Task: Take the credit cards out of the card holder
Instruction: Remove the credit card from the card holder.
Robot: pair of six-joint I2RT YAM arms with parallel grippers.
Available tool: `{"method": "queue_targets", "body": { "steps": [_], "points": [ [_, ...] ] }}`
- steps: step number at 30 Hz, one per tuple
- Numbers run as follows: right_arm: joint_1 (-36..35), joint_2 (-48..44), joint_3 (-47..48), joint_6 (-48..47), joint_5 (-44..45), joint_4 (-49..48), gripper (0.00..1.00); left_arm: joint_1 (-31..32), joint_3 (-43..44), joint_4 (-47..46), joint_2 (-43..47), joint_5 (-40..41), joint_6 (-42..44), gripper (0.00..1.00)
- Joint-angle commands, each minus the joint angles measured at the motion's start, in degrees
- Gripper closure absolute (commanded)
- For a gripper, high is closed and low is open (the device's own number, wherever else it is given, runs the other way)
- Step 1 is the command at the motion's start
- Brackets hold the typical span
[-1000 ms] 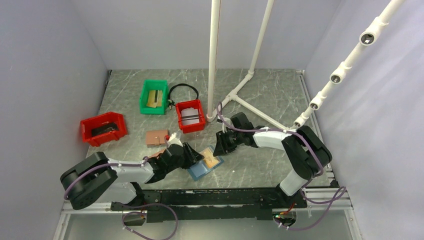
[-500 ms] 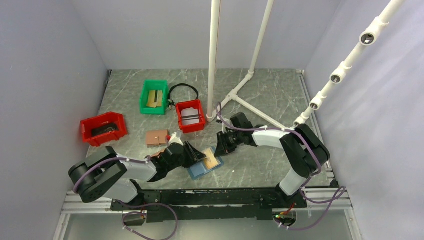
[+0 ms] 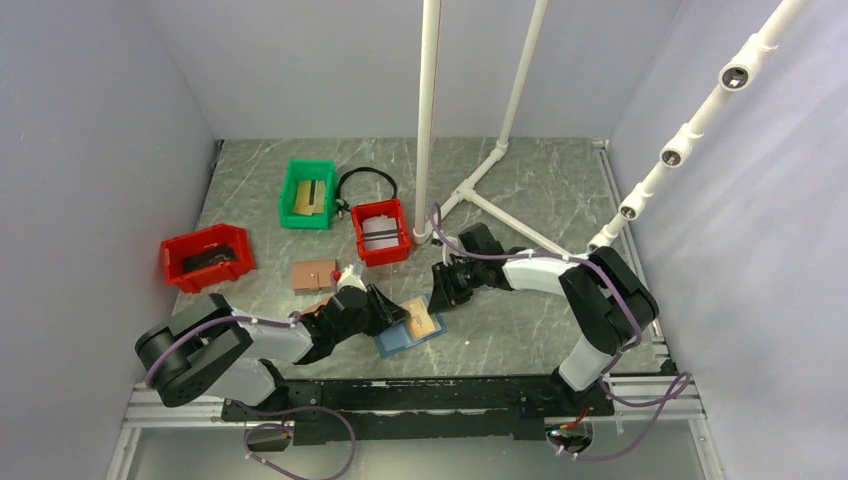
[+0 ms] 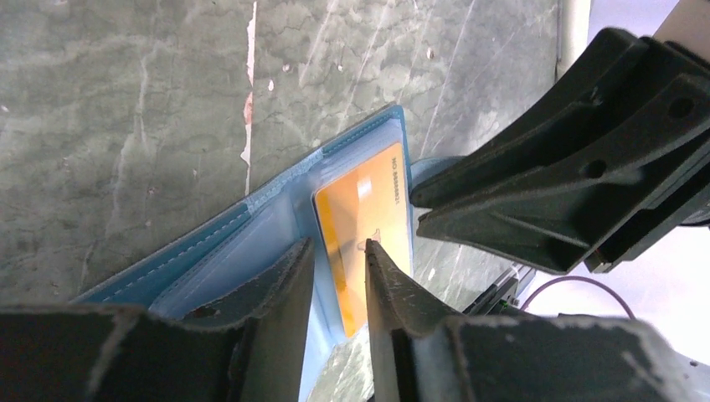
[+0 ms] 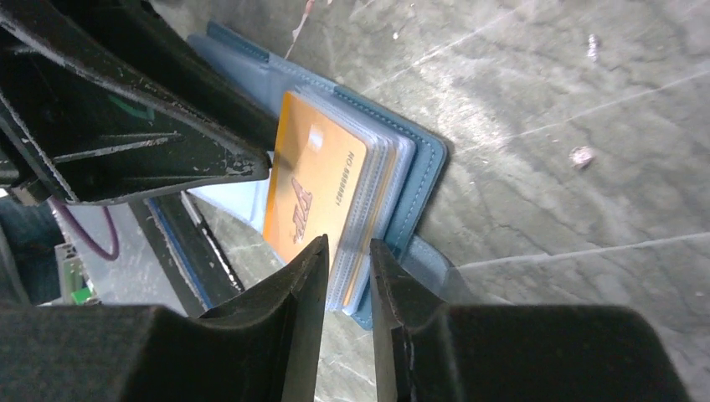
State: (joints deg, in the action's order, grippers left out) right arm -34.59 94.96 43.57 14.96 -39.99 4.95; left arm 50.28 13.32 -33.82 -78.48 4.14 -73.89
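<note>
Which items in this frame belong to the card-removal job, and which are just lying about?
Job: card holder, credit card showing in it, left tool, right tool.
Lying about: green bin, left red bin, centre red bin, brown wallet, black cable, white pipes.

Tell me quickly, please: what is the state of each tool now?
Left tool: narrow gap, astride the edge of the gold card; grip cannot be told.
Right tool: narrow gap, around sleeves of the blue card holder; grip cannot be told.
</note>
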Motion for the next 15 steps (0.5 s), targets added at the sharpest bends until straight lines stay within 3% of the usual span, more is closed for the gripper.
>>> {"method": "queue_targets", "body": {
  "steps": [1, 7, 15],
  "points": [
    [0.13, -0.15, 2.24, -1.16, 4.77, 0.19, 0.71, -0.36, -0.57, -2.49, 0.64, -1.64, 2.36, 0.68],
    [1.26, -2.03, 2.37, -1.55, 4.42, 0.23, 0.69, -0.89, -0.25, -0.91, 0.78, -2.23, 3.52, 0.69],
    [2.45, -3.99, 1.05, 0.01, -3.71, -2.71, 0.69, -0.99, 0.15, 2.55, 3.61, -2.11, 4.44, 0.69]
  ]
}}
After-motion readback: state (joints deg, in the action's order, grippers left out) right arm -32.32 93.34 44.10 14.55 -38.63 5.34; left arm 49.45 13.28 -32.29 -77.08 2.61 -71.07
